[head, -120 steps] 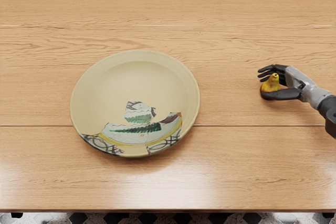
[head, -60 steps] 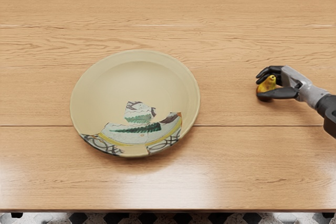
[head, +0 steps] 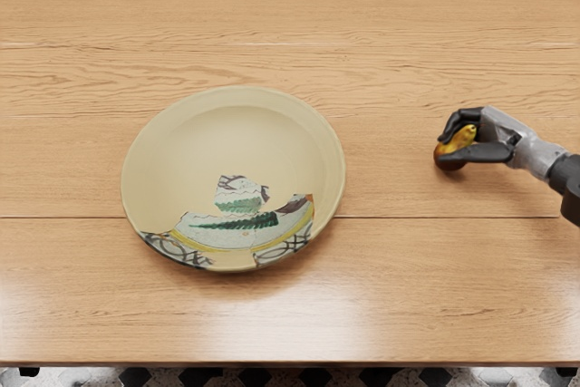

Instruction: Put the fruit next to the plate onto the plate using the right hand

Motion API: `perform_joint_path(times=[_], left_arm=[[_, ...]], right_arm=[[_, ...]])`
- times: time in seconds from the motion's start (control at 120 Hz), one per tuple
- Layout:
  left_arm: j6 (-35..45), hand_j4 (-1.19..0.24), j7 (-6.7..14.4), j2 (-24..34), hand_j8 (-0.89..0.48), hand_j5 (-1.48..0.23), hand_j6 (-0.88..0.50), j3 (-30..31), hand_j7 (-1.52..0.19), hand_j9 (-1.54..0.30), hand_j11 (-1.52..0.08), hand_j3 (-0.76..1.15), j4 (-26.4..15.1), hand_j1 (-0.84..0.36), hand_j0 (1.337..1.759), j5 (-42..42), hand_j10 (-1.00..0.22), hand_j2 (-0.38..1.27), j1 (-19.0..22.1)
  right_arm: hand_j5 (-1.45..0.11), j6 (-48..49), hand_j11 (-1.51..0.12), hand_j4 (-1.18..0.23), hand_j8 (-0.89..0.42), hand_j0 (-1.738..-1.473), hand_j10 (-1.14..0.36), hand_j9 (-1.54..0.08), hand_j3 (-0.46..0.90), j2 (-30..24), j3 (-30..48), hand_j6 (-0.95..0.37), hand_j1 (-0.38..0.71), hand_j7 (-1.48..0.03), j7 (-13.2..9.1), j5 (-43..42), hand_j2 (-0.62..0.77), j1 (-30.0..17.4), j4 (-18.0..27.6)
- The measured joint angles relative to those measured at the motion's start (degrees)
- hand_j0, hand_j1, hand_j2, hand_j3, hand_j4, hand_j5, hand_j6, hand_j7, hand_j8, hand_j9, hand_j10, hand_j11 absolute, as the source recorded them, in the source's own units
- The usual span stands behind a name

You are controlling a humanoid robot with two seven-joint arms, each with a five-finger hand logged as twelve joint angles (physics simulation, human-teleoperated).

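A small yellow pear-like fruit is at the table's right side, well to the right of the plate. My right hand comes in from the right edge and its dark fingers are curled around the fruit, with the thumb below it. The fruit is tilted in the grasp and partly hidden by the fingers. Whether it still touches the table I cannot tell. The beige plate, with a painted pattern on its front part, lies left of centre and holds nothing. The left arm does not show.
The wooden table runs across the whole view, with its front edge near the bottom. An orange wall rises behind the far edge. Bare wood separates the plate's right rim from the hand.
The right hand's fingers closed around the fruit and the hand shifted slightly left and up. The fruit went from upright to tilted in the grasp.
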Motion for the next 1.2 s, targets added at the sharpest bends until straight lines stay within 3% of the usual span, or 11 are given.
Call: perform_joint_path(times=[0.392, 0.858, 1.2], left_arm=[[0.0, 0.0, 0.0, 0.0, 0.0, 0.0, 0.0, 0.0, 0.0, 0.0, 0.0, 0.0, 0.0, 0.35, 1.658, 0.0, 0.0, 0.0, 0.0], [0.0, 0.0, 0.0, 0.0, 0.0, 0.0, 0.0, 0.0, 0.0, 0.0, 0.0, 0.0, 0.0, 0.35, 1.658, 0.0, 0.0, 0.0, 0.0], [0.0, 0.0, 0.0, 0.0, 0.0, 0.0, 0.0, 0.0, 0.0, 0.0, 0.0, 0.0, 0.0, 0.35, 1.658, 0.0, 0.0, 0.0, 0.0]], right_arm=[[-1.05, 7.9, -1.05, -0.8, -0.42, -1.653, -0.33, -1.06, 0.0, -0.7, 0.1, -0.8, 0.38, -1.05, 0.0, 3.6, 0.28, 2.7, 0.3], [-1.05, 9.5, -1.05, -0.81, -0.42, -1.654, -0.33, -1.06, 0.0, -3.0, 0.2, -0.81, 0.38, -1.05, -0.3, 7.7, 0.28, 4.5, 8.3], [-1.05, 9.5, -1.05, -0.81, -0.44, -1.654, -0.34, -1.06, 0.0, 0.1, 0.2, -0.81, 0.39, -1.05, -0.6, 9.0, 0.32, 6.6, 10.1]])
